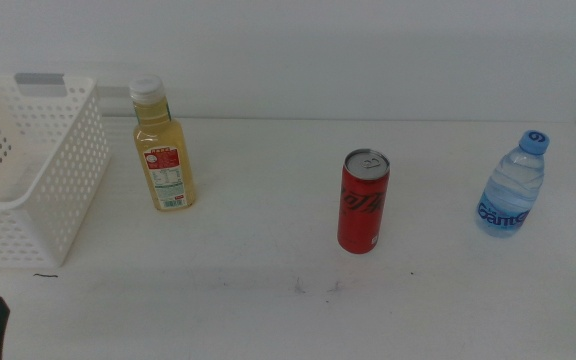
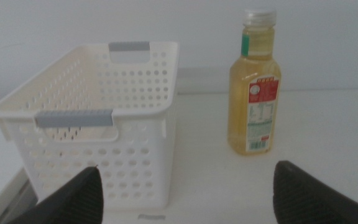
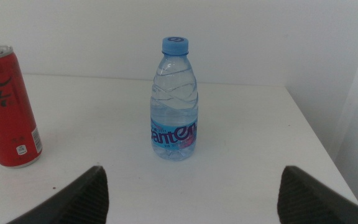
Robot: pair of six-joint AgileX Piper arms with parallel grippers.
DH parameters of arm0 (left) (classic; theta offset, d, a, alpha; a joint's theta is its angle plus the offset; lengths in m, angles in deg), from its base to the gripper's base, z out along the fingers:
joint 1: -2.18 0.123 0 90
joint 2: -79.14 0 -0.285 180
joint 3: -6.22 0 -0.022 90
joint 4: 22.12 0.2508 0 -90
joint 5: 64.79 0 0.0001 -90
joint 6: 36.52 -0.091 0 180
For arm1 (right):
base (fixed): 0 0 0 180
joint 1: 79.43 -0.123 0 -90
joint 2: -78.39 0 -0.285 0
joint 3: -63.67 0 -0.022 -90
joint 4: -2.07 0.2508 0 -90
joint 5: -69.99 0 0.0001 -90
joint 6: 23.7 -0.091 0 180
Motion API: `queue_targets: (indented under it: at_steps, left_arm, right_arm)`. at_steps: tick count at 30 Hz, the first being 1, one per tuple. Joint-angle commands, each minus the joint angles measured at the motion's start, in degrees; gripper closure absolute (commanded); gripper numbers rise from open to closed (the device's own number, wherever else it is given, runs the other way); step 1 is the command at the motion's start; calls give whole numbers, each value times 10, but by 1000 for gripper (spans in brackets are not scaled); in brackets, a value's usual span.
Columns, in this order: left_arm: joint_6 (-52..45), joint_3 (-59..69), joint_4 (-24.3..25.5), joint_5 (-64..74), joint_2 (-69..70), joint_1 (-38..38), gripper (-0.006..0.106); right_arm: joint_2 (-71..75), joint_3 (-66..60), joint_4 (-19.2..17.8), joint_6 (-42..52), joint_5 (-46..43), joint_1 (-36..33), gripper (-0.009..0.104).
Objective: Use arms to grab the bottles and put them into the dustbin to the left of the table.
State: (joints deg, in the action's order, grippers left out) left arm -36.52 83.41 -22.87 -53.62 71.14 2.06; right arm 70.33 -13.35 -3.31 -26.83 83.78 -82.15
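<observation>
Your left gripper point(image 2: 185, 196) is waiting with jaws spread, facing the dustbin point(image 2: 98, 118) and juice bottle point(image 2: 255, 87). Your right gripper point(image 3: 188, 196), equally wide, is facing the water bottle point(image 3: 174, 102); the cola can point(image 3: 8, 106) is standing beside it on the white table point(image 1: 268, 290).

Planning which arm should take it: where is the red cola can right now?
In the middle view the red cola can stands upright mid-table, between the yellow juice bottle on the left and the water bottle on the right, touching neither.
</observation>
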Motion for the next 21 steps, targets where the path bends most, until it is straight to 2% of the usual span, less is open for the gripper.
queue_targets:
  at_steps: [1, 5, 11, 16, 19, 21]
  left_arm:
    - [0, 0, -2, -26, 0, -8, 7]
    - [0, 0, -1, -165, -133, -84, 7]
    - [0, 0, 4, -520, -459, -271, 7]
    - [0, 0, -38, -790, -685, -409, 7]
    - [7, 0, -63, -811, -772, -456, 7]
    - [25, 0, -47, -811, -805, -463, 7]
  right_arm:
    - [3, -2, -3, 1, -5, 4, 8]
    - [3, -2, -3, 1, -5, 4, 8]
    - [3, -2, -3, 1, -5, 4, 8]
    - [3, -2, -3, 1, -5, 4, 8]
    - [3, -2, -3, 1, -5, 4, 8]
    - [3, -2, -3, 1, -5, 4, 8]
